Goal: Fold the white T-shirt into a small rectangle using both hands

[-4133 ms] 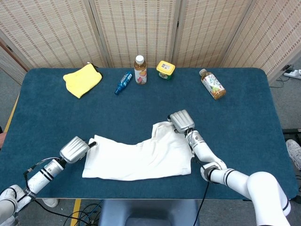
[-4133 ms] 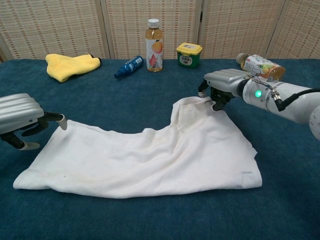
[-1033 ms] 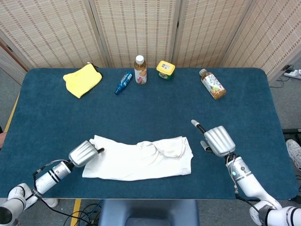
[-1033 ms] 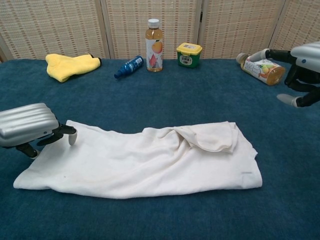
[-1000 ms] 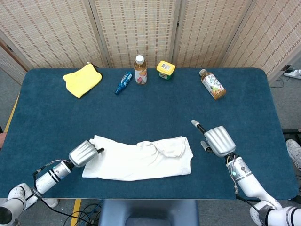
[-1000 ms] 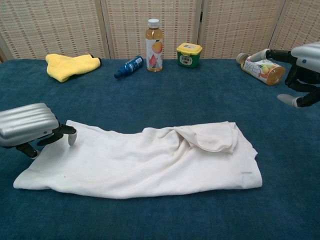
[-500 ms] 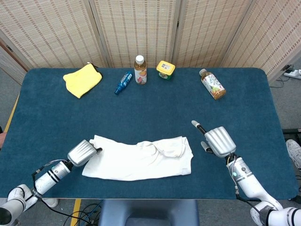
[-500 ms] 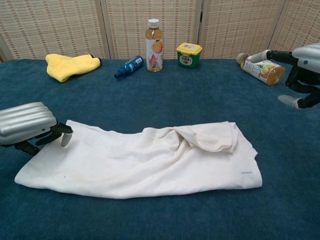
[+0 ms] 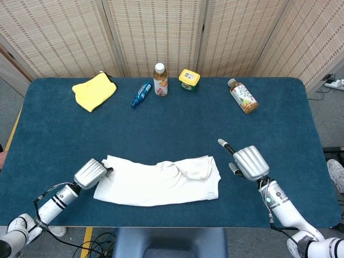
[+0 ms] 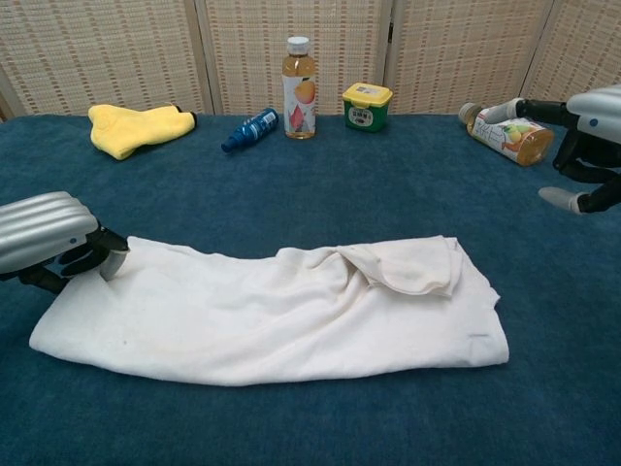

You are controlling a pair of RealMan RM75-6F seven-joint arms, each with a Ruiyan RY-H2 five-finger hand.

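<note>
The white T-shirt (image 9: 161, 181) (image 10: 281, 309) lies as a long flat band near the table's front edge, with a small flap folded over at its upper right. My left hand (image 9: 90, 173) (image 10: 44, 238) sits at the shirt's left end with its fingers curled against the upper left corner. Whether it pinches cloth is hidden. My right hand (image 9: 250, 161) (image 10: 590, 121) hovers to the right of the shirt, apart from it. Its fingers are spread and hold nothing.
Along the back of the blue table (image 9: 54, 134) are a yellow cloth (image 9: 94, 90), a lying blue bottle (image 9: 142, 94), an upright juice bottle (image 9: 160, 79), a yellow-lidded jar (image 9: 189, 79) and a lying drink bottle (image 9: 243, 97). Woven screens stand behind.
My left hand has slid a little to the left along the shirt's end and its fingers have curled in closer. The shirt's lower left corner shifted slightly. The right hand has let go of the shirt and moved up and away from it.
</note>
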